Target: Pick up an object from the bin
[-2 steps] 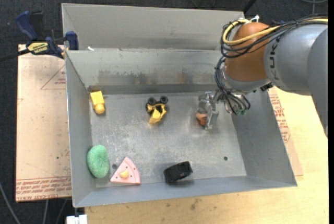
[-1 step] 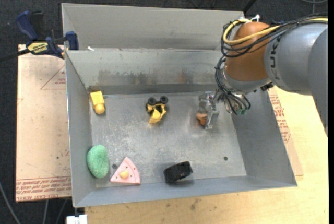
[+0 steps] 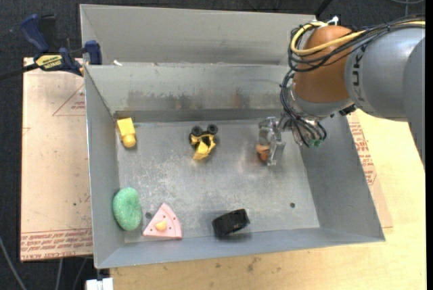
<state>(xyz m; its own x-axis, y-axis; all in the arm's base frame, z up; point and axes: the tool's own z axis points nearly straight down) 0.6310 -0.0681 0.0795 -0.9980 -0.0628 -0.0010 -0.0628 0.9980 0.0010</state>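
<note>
My gripper (image 3: 271, 147) hangs low over the right part of the bin floor, its metal fingers pointing down. A small brown-orange thing (image 3: 262, 151) lies right at the fingers' left side, touching or nearly touching them; I cannot tell whether it sits between them. A yellow and black toy (image 3: 202, 142) lies about a hand's width to the left of the gripper.
A yellow block (image 3: 126, 132) lies at the far left by the back wall. A green lump (image 3: 126, 208) and a pink wedge (image 3: 163, 223) sit at the front left. A black object (image 3: 231, 222) lies near the front wall. The arm with its orange cover and cables reaches in from the right.
</note>
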